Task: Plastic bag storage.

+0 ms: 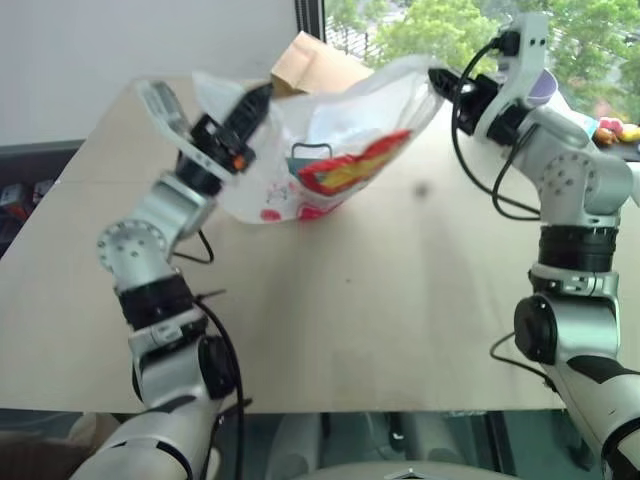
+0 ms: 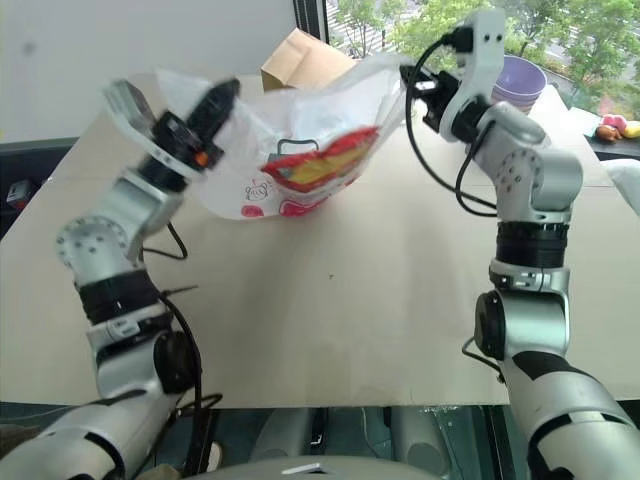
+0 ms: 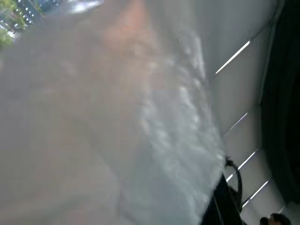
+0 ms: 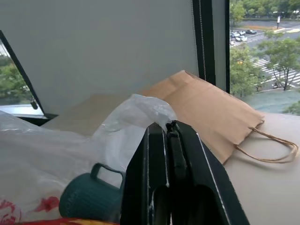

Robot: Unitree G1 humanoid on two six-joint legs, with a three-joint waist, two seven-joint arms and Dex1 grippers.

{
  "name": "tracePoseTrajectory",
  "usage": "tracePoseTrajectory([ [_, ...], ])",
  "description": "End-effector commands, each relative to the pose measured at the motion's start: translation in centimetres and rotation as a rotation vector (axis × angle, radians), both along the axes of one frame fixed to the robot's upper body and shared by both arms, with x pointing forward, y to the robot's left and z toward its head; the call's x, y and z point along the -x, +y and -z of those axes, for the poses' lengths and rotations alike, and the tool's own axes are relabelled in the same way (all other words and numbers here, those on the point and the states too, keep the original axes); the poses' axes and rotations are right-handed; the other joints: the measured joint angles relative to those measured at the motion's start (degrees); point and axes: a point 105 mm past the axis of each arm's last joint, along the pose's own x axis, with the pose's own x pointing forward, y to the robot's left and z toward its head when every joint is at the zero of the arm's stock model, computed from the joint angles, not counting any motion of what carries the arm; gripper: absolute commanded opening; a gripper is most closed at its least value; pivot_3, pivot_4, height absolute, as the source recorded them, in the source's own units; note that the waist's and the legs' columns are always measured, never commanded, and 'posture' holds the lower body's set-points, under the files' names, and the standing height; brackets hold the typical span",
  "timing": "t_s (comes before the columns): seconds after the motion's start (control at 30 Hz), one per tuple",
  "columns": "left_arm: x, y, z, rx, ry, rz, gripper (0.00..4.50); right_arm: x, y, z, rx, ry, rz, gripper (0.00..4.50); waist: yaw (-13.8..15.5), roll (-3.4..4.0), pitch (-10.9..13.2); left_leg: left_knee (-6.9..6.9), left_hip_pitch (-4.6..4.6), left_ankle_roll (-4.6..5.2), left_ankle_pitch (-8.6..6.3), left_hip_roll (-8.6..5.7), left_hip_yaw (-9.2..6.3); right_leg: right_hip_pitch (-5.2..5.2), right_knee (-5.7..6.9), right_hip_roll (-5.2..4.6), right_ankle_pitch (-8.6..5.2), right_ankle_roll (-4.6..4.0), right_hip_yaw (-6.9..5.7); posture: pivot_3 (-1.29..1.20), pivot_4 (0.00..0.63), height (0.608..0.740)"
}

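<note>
Gripping plastic bag (image 1: pixel 330 140), both tools

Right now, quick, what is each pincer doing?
Left pincer: closed on one edge of the plastic bag.
Right pincer: closed on the bag's opposite edge; the bag hangs stretched between them.

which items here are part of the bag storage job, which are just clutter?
Job:
- large translucent whitish plastic bag with red print, held up over the table
- left gripper, shut on it
- right gripper, shut on it
- dark green mug, inside the plastic bag

Lying about:
- brown paper bag with handles
- purple bowl
</note>
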Motion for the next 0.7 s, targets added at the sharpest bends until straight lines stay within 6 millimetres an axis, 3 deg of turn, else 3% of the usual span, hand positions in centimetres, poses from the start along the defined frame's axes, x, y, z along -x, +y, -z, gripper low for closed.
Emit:
tracePoseTrajectory([
  [0.03, 0.2, 2.9, -4.9, 0.131, -0.074, -0.039, 0.00, 1.2, -2.3, -5.7, -0.088, -0.097, 0.009, 0.09, 0.06, 0.01, 0.00, -0.04, 0.00, 0.00, 0.00, -0.03, -0.02, 0.01, -0.04, -0.04, 0.00, 0.00, -0.04, 0.00, 0.150, 0.740],
  [0.13, -0.3, 2.9, -5.4, 0.042, -0.072, -0.057, 0.00, 0.5, -4.4, -5.9, -0.082, -0.055, 0.068, 0.09, 0.03, 0.03, -0.03, -0.23, 0.09, 0.01, 0.00, -0.09, -0.02, 0.09, -0.21, -0.11, -0.01, 0.01, -0.08, 0.00, 0.150, 0.740],
  [0.17, -0.3, 3.6, -6.3, 0.083, -0.087, -0.074, 0.00, 0.5, -5.0, -6.3, -0.112, -0.047, 0.072, 0.09, 0.05, 0.03, -0.03, -0.31, 0.09, 0.01, 0.00, -0.10, -0.03, 0.12, -0.31, -0.11, -0.01, 0.01, -0.09, 0.00, 0.150, 0.740],
  [0.23, -0.5, 5.7, -8.4, 0.215, -0.105, -0.100, 0.00, 1.2, -6.1, -8.6, -0.165, -0.084, 0.089, 0.09, 0.07, 0.02, 0.02, -0.30, 0.02, 0.01, 0.00, -0.10, -0.06, 0.12, -0.39, -0.12, -0.01, 0.01, -0.14, 0.00, 0.150, 0.740],
  [0.33, -0.8, 4.2, -7.7, 0.040, -0.118, -0.103, 0.00, 2.3, -5.6, -10.3, -0.150, -0.129, 0.061, 0.09, -0.50, 0.14, 0.22, -0.31, -0.09, 0.01, 0.00, -0.09, -0.03, 0.01, -0.43, -0.12, 0.00, 0.02, -0.12, 0.00, 0.150, 0.740],
  [0.4, -0.6, 5.3, -9.8, 0.143, -0.159, -0.107, 0.00, 3.4, -6.5, -13.2, -0.232, -0.190, 0.064, 0.09, -0.42, 0.32, 0.35, -0.43, -0.02, 0.00, 0.00, -0.09, 0.01, 0.01, -0.41, -0.12, -0.01, 0.01, -0.08, 0.00, 0.150, 0.740],
  [0.43, -1.1, 5.0, -9.9, 0.129, -0.147, -0.106, 0.00, 3.7, -5.7, -13.0, -0.193, -0.190, 0.043, 0.09, -0.32, 0.32, 0.35, -0.47, -0.09, -0.01, 0.00, -0.09, -0.01, -0.08, -0.44, -0.12, -0.01, 0.01, -0.11, 0.00, 0.150, 0.740],
  [0.5, -2.4, 2.5, -8.0, -0.050, -0.131, -0.126, 0.00, 3.9, -5.2, -12.5, -0.144, -0.207, 0.037, 0.09, -0.32, 0.33, 0.32, -0.51, -0.21, -0.01, 0.00, -0.06, -0.11, -0.16, -0.54, -0.11, -0.01, 0.01, -0.21, 0.00, 0.150, 0.740],
  [0.6, -3.3, 3.1, -8.9, 0.029, -0.123, -0.154, 0.00, 4.9, -7.8, -15.5, -0.217, -0.291, 0.105, 0.09, -0.14, 0.36, 0.32, -0.53, -0.15, -0.01, 0.00, -0.13, -0.03, -0.04, -0.65, -0.19, 0.00, 0.02, -0.17, 0.00, 0.150, 0.740],
  [0.7, -4.5, 2.6, -8.3, -0.114, -0.145, -0.264, 0.00, 4.7, -8.4, -14.6, -0.134, -0.290, 0.141, 0.09, 0.03, 0.35, 0.34, -0.40, -0.29, 0.00, -0.01, -0.17, -0.08, -0.05, -0.65, -0.22, 0.04, 0.09, -0.21, 0.00, 0.150, 0.740],
])
